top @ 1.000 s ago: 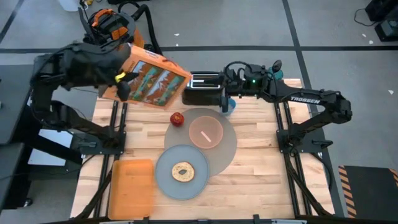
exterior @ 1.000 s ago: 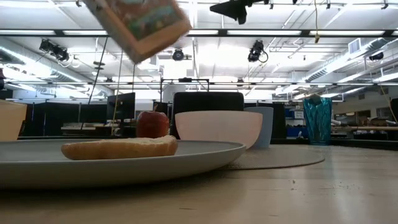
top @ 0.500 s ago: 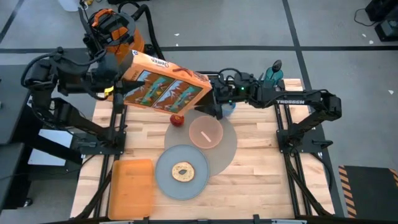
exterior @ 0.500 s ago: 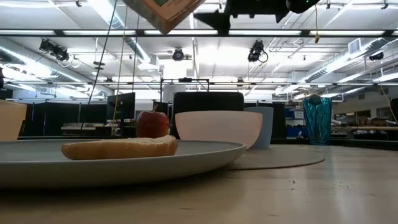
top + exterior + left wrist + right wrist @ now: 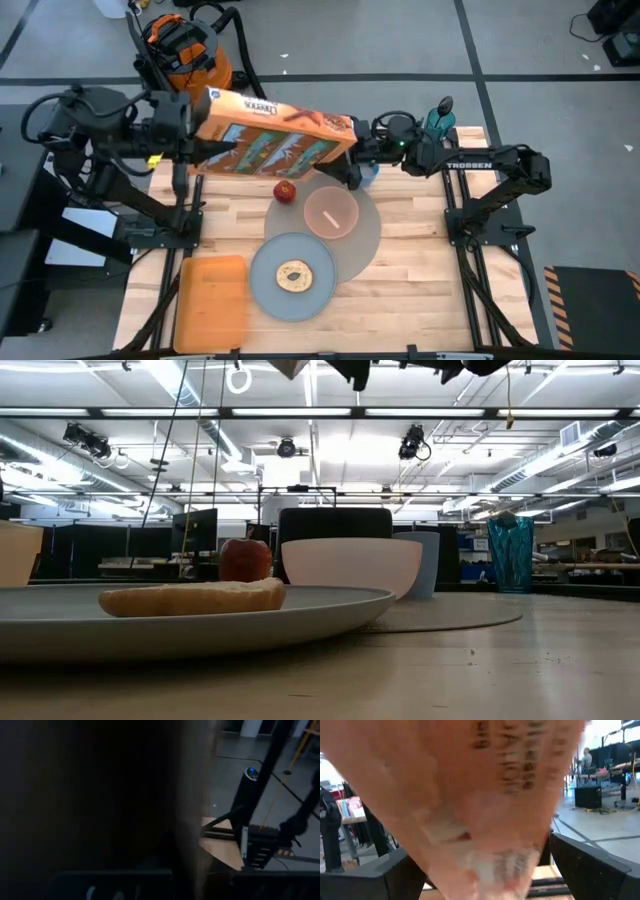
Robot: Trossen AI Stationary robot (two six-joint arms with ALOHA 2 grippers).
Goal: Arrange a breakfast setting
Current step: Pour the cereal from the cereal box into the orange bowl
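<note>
A colourful cereal box (image 5: pixel 275 140) hangs lengthwise, high above the table's far side. My left gripper (image 5: pixel 192 142) is shut on its left end. My right gripper (image 5: pixel 357 152) is open at its right end, one finger (image 5: pixel 395 870) on each side of the box (image 5: pixel 485 795). Below, the pink bowl (image 5: pixel 331 213) stands on the round mat (image 5: pixel 362 240). The grey plate (image 5: pixel 268 285) overlaps the mat's near left edge and carries a bread round (image 5: pixel 293 275). The red apple (image 5: pixel 285 190) lies left of the bowl. The blue cup (image 5: pixel 372 172) is half hidden by my right gripper. A dark spoon shows in the teal vase. My left gripper holds the box by its left end (image 5: pixel 205 140), coming level from the table's left. The box and the gripper hide the contact. The box is lifted clear and lies nearly level. My right gripper's fingers (image 5: pixel 590 865) flank the box's right end; I cannot tell whether they touch it.
An orange tray (image 5: pixel 211 300) lies at the near left. A teal vase (image 5: pixel 510 555) stands at the far right corner. The near right of the tabletop (image 5: pixel 420 290) is bare wood. A toaster seen earlier is hidden under the box.
My left gripper has swung the box toward the table's right, turned it more level, and raised it almost out of the low view. My right gripper has gone left and up to the box's right end. The things on the table have stayed put.
</note>
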